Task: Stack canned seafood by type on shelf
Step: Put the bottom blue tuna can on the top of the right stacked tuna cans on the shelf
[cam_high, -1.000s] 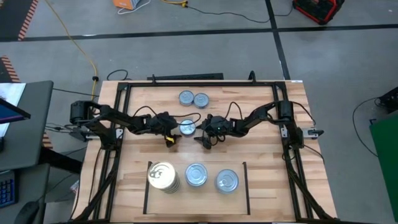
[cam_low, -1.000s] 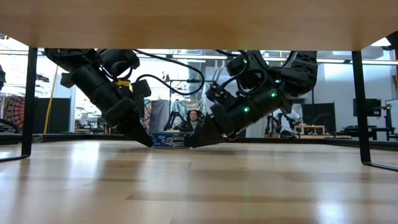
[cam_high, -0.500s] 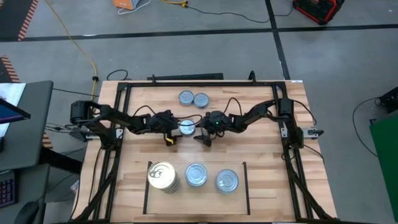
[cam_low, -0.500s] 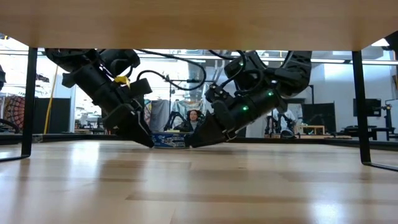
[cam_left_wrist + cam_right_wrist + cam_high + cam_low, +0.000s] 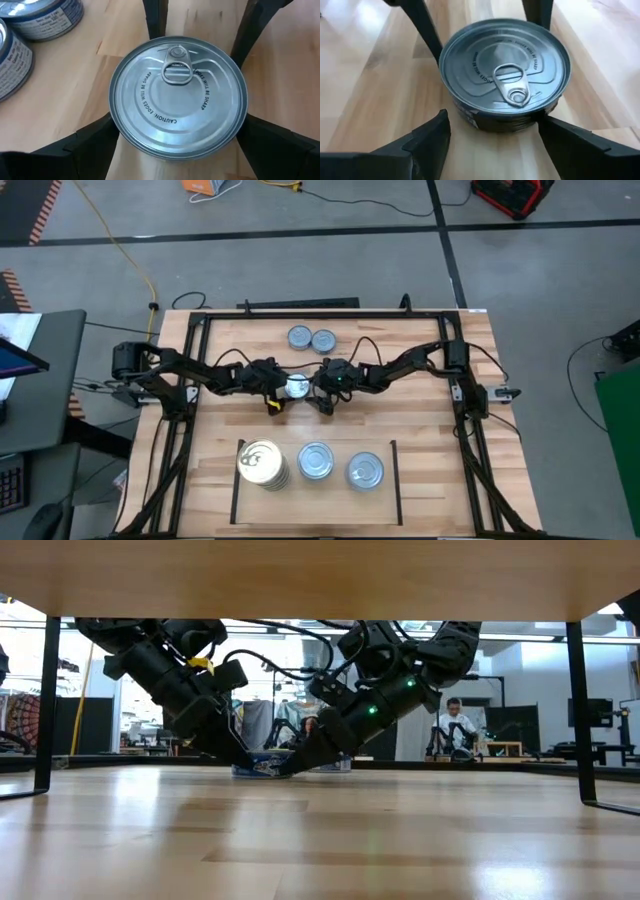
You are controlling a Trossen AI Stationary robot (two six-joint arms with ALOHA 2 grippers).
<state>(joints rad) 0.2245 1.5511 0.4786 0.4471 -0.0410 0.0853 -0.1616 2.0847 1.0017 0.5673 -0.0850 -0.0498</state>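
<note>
High view shows one silver-topped tin (image 5: 297, 387) sitting mid-desk, with both grippers meeting around it. Left gripper (image 5: 283, 390) has its fingers (image 5: 85, 150) spread wide on either side of the tin; right gripper (image 5: 312, 388) straddles it from the opposite side, fingers (image 5: 427, 135) spread too. Two more tins (image 5: 311, 338) lie farther back. On the shelf (image 5: 392, 480) near the front edge stand a gold-topped stack (image 5: 261, 463) and two silver stacks (image 5: 340, 466).

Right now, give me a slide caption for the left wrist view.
Silver-topped can on the wooden table, flanked by the open left gripper and the right gripper's fingers opposite; two blue-sided cans beside.
</note>
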